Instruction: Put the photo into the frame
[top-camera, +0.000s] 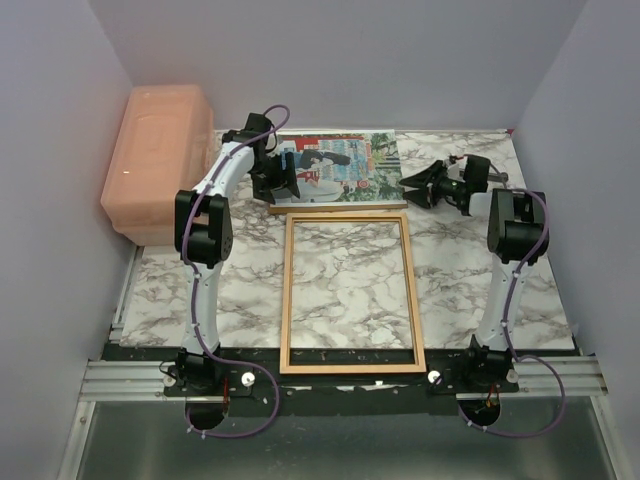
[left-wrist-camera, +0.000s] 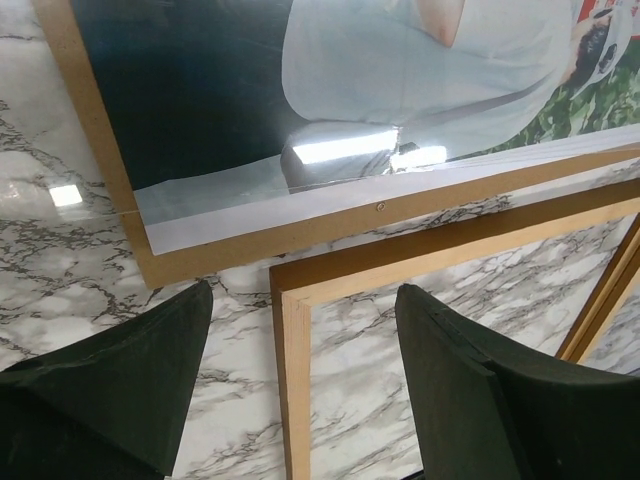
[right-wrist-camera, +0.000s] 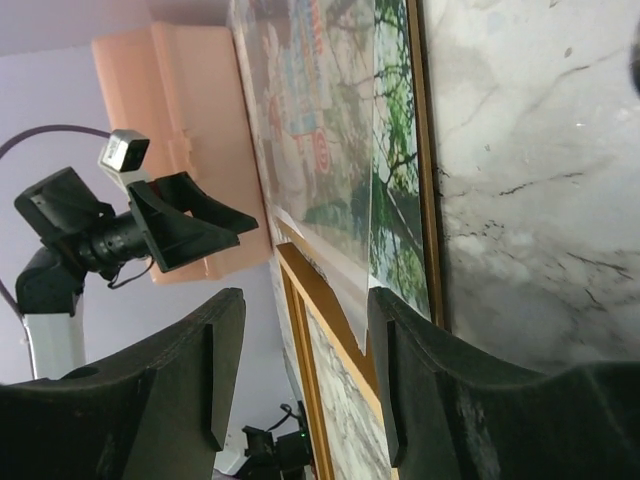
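**Item 1, the photo** (top-camera: 365, 165): large colour print, red-and-white machines and green foliage showing. It is lying flat at the far middle of the table (top-camera: 500, 300), long side running left to right. It is resting on a plain brown backing board (left-wrist-camera: 250, 245), which is showing as a narrow margin along the print's near and left edges. The glossy surface is reflecting light in the left wrist view.

**Item 2, the frame** (top-camera: 286, 300): thin orange-brown wooden rectangle, lying flat in the middle of the table with its long sides running near to far. Bare marble is showing through it. Its far rail is sitting just beside the board's near edge, with a thin strip of marble between them.

**Item 3, left end effector** (left-wrist-camera: 305, 290): it is hovering over the photo's near-left area, its fingers standing wide apart with nothing between them. In its wrist view the fingers are flanking the frame's far-left corner.

**Item 4, right end effector** (top-camera: 408, 186): it is hanging just off the photo's right edge, pointing left, jaws parted and gripping nothing.

**Item 5, pink plastic bin** (top-camera: 160, 150): it is sitting at the far left, beside the left arm.
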